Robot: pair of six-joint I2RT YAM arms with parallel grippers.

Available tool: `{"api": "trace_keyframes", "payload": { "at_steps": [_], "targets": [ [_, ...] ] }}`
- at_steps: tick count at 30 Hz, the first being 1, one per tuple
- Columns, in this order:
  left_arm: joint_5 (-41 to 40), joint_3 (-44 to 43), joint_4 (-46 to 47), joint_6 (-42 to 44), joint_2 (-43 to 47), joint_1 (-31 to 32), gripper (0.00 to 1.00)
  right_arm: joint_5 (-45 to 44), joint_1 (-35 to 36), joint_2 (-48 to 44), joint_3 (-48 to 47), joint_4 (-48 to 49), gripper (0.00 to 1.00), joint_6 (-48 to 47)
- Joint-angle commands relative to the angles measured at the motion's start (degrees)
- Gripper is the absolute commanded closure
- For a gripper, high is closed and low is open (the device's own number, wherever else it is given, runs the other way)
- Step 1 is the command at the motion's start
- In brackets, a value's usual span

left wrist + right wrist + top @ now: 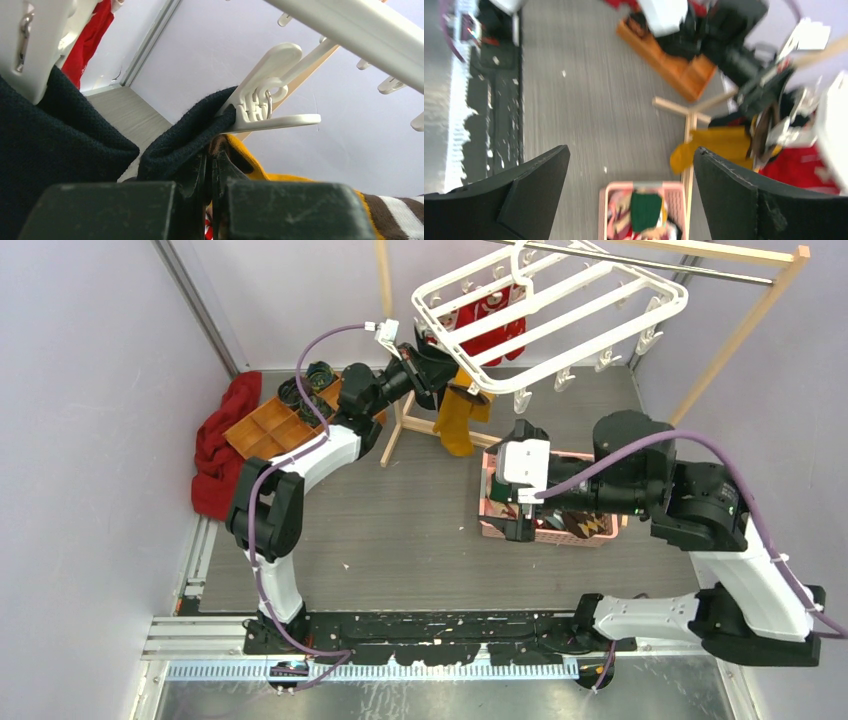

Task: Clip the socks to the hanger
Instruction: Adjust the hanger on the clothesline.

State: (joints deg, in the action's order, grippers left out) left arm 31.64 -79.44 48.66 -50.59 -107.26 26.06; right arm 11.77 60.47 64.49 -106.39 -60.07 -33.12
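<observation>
The white hanger (560, 310) hangs from the rod at the back. My left gripper (447, 378) is raised to its near left edge. In the left wrist view its jaws (214, 157) are shut, the tips pinching the brown cuff of a mustard sock (250, 167) that dangles below (462, 418). Just above the tips a white clip (260, 107) bites a black sock (185, 140). My right gripper (515, 490) hovers wide open over the pink basket (545, 533), with nothing between its fingers (631, 149). More socks lie in the basket, a dark green one (645, 210) on top.
A wooden rack (740, 340) carries the hanger, and its foot (400, 430) stands left of the basket. A wooden divided tray (270, 425) with dark sock rolls and a red cloth (220, 450) sit at the far left. Red items (495, 325) hang under the hanger.
</observation>
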Motion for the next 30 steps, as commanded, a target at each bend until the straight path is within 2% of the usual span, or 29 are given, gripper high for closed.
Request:
{"api": "trace_keyframes", "payload": {
  "at_steps": [1,8,13,23,27,30],
  "targets": [
    [0.95,-0.39,4.22,0.05,0.81,-0.58,1.0,-7.07,-4.12,-5.21,9.04,1.41,0.0,1.62],
    [1.03,-1.04,6.08,-1.57,-0.8,-0.57,1.0,6.23,-24.5,-16.05,21.39,15.8,0.0,14.63],
    [1.7,-1.54,6.31,-2.33,-1.35,-0.57,1.0,14.61,-32.68,-19.67,27.34,24.71,0.01,22.32],
    [2.56,-1.82,7.31,-3.03,-1.88,-0.53,1.0,23.27,-38.25,-15.23,27.44,34.87,0.1,34.26],
    [2.68,-2.03,8.25,-3.59,-2.32,-0.58,1.0,31.8,-46.29,-12.06,27.77,40.7,0.15,42.71],
    [2.96,-2.38,8.86,-3.97,-2.71,-0.58,1.0,42.15,-55.65,-10.84,31.12,52.73,0.19,52.72]
  ]
}}
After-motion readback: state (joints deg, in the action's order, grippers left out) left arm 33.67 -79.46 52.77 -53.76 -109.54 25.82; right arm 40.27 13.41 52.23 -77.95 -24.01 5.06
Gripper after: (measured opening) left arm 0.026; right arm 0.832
